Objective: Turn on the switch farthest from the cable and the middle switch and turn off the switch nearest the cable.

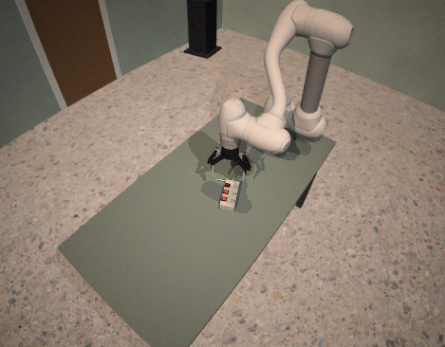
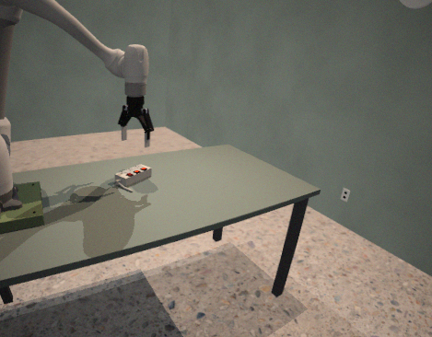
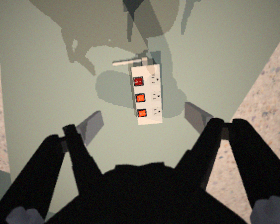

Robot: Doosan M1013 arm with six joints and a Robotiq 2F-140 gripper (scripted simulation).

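Note:
A white power strip [image 1: 229, 194] [image 2: 134, 174] [image 3: 148, 95] lies flat and right way up on the grey-green table [image 1: 157, 246] [image 2: 221, 184] [image 3: 41, 75]. Its short cable stub [image 3: 128, 62] points sideways at the end nearest the robot's base. In the wrist view the switch nearest the cable [image 3: 138, 81] looks darker red. The middle switch [image 3: 140, 98] and the far switch [image 3: 141, 114] glow bright orange-red. My gripper [image 1: 229, 172] [image 2: 134, 137] [image 3: 142, 114] is open wide and empty. It hangs well above the strip, clear of it, roughly over the strip's far end.
The arm's base stands on a green plate [image 2: 18, 207] at the table's end. The table edge runs close to the right of the strip in the wrist view, with speckled floor [image 3: 271, 105] beyond. A black pillar [image 1: 202, 26] stands far off on the floor.

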